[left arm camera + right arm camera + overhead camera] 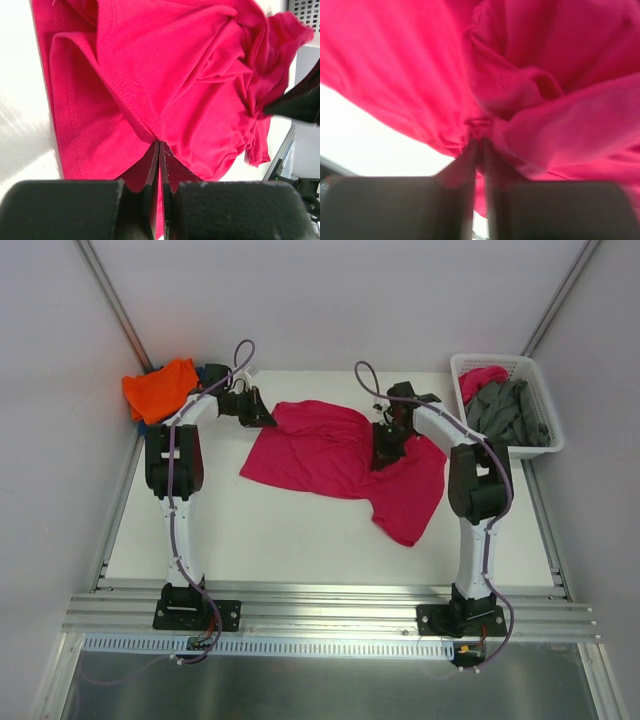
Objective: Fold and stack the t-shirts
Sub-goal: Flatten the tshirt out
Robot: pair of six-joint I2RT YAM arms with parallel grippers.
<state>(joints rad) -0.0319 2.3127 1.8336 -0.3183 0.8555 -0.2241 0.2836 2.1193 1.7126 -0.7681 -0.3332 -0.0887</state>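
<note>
A large magenta-pink t-shirt [340, 455] is spread, crumpled and partly doubled over, across the middle of the white table [250, 530]. Its far left edge is pinched by the left gripper [262, 418]. In the left wrist view the fingers [152, 167] are seen pressed together with a fold of cloth caught at their tips. The right gripper [385, 455] is set down on the shirt's right half, and its jaws are slightly open over a bunched knot of the fabric, which is gathered into creases around the tips. Part of the shirt's right side is hidden beneath the right arm [465, 455].

An orange t-shirt [160, 388] is heaped in the far left corner, behind the left arm [175, 455]. A dark blue cloth [208, 372] is glimpsed just beside it, largely covered by that arm. A white lattice basket [545, 445] is placed at the far right edge of the table, apart from the spread shirt. Grey garments [510, 410] and a bit of pink cloth [480, 378] are held in it.
</note>
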